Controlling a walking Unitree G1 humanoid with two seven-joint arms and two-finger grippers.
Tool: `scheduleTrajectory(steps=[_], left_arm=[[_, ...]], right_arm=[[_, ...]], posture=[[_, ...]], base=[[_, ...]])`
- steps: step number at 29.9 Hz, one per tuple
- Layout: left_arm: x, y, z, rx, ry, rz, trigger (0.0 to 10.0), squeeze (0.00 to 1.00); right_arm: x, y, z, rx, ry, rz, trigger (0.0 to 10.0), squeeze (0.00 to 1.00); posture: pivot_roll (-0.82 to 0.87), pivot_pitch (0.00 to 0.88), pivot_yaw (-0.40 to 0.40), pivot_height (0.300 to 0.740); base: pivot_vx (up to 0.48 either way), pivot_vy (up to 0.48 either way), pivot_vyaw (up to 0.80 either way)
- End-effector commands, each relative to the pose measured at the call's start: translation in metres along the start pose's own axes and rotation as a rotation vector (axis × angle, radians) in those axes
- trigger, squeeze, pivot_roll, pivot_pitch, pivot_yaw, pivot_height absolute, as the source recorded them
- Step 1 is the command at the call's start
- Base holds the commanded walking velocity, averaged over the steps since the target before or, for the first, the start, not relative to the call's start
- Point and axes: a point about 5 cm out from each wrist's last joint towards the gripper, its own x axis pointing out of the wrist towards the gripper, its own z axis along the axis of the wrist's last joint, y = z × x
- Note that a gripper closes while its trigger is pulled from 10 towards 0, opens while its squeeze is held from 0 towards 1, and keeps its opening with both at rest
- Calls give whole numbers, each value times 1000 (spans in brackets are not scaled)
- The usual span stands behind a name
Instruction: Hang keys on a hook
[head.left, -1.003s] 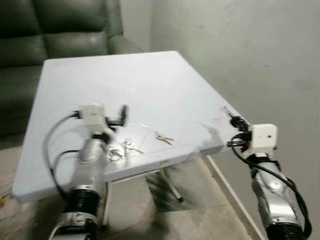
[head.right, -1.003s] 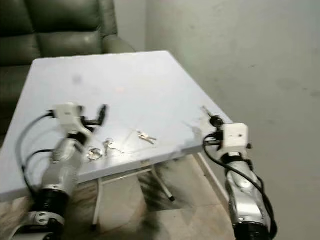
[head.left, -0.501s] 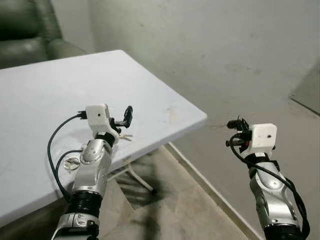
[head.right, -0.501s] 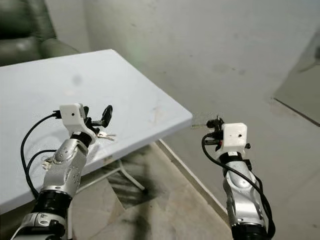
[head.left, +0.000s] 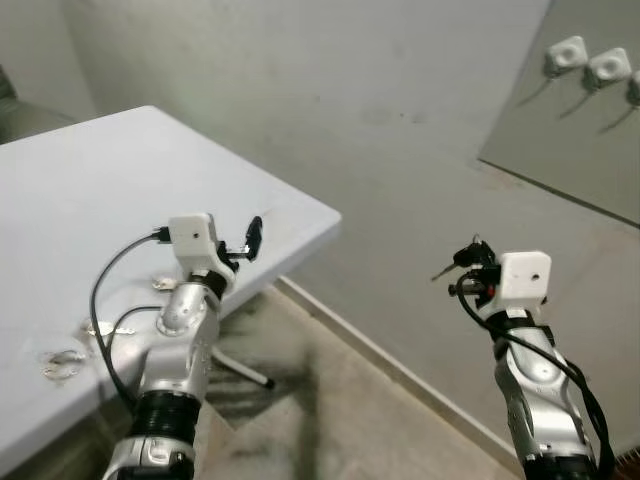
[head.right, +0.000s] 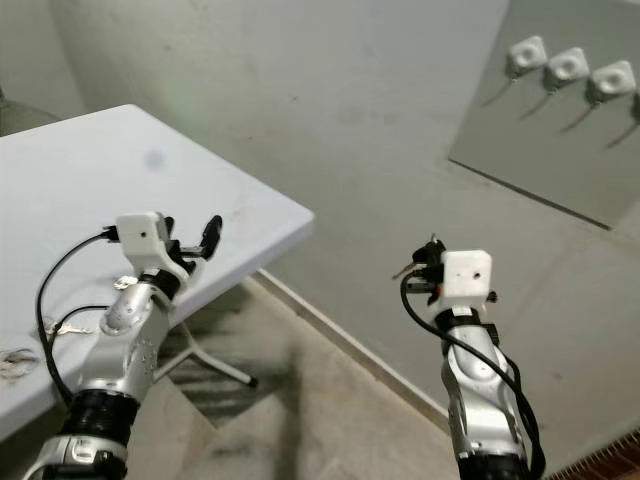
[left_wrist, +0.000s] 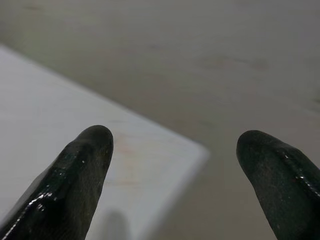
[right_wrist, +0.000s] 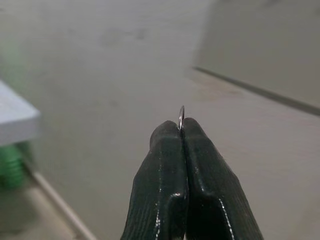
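Right gripper is pinched closed on the keys, carried out in open air over the floor, well clear of the table. From the left eye view, the key blade sticks out toward about 8 o'clock from the fingers. The hooks sit way up at roughly 1 o'clock from that gripper, a row of white knobs on a grey panel on the wall. Left gripper hangs over the table's near corner, fingers spread, nothing in it. A few more keys and rings lie on the tabletop at 9 o'clock from the left arm.

Right eye view is the same deal: hooks high at 1 o'clock of the right gripper, well apart from it. My read is the right arm is clearly the nearer one, so the next move calls for a lift up and forward.

Left wrist view: two fingertips wide apart, table corner between them, holding nothing.

Right wrist view: fingers pressed fully together with a thin key ring poking edge-on out of the tips. The panel's lower edge is off at 2 o'clock. I'd guess the ring needs turning to face a hook before it slips on.
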Motion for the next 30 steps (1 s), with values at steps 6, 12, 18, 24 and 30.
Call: scheduleTrajectory(steps=[6, 12, 18, 24, 30], left_arm=[[1, 2, 4, 27, 0, 0, 10000, 0], [0, 1, 3, 27, 4, 1, 10000, 0], [1, -1, 1, 17, 12, 5, 10000, 0], [0, -4, -1, 10, 25, 8, 10000, 0], [0, -4, -3, 0, 37, 13, 10000, 0]], right_arm=[[1, -1, 5, 0, -19, -8, 10000, 0], [1, -1, 5, 8, -17, -17, 10000, 0], [4, -3, 5, 58, 7, -95, 10000, 0], [3, -2, 2, 61, 34, -118, 10000, 0], [5, -6, 0, 98, 82, -155, 10000, 0]], posture=[[45, 0, -42, 740], [49, 0, -46, 740], [51, 0, -49, 740], [50, 0, -51, 740], [49, 0, -53, 740]], base=[[0, 0, -744], [0, 0, -736], [0, 0, -118], [0, 0, 0], [0, 0, 0]])
